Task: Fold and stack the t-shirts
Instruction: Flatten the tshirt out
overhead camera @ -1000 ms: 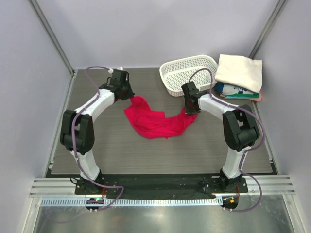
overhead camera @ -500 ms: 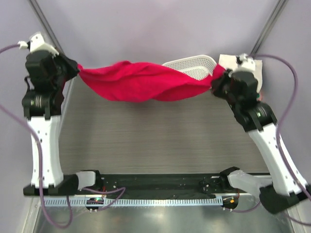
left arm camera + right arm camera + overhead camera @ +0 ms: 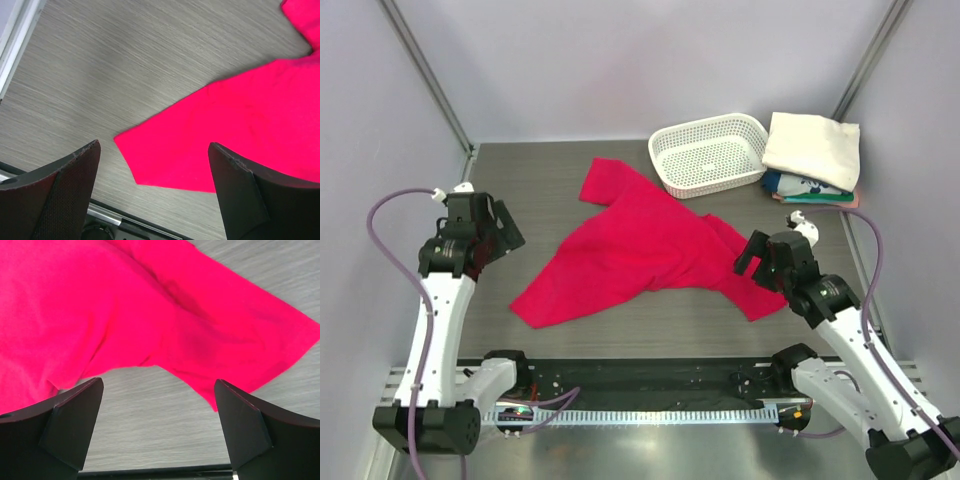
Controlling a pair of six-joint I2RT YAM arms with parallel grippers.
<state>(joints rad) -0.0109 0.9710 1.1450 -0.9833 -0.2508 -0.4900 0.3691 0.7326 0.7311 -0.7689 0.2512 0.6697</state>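
The crimson-red t-shirt (image 3: pixel 640 250) lies spread and rumpled across the middle of the table, one sleeve pointing toward the back. My left gripper (image 3: pixel 506 232) hovers open just left of its near-left corner; in the left wrist view that corner (image 3: pixel 225 135) lies below the parted fingers of the left gripper (image 3: pixel 154 146). My right gripper (image 3: pixel 749 258) is open beside the shirt's right edge; in the right wrist view the right gripper (image 3: pixel 159 384) holds nothing, and the red cloth (image 3: pixel 150 305) lies just beyond. A cream-white folded t-shirt (image 3: pixel 812 148) tops a stack at the back right, over a teal-printed one (image 3: pixel 804 187).
A white perforated basket (image 3: pixel 665 170) stands at the back, between the red shirt's far sleeve and the stack. A pink cloth edge (image 3: pixel 850 201) shows at the bottom of the stack. Metal frame posts rise at both back corners.
Half a second ago both grippers held the red shirt stretched in the air. Now it lies on the table, both jaws have opened and both arms have dropped back toward the near side.
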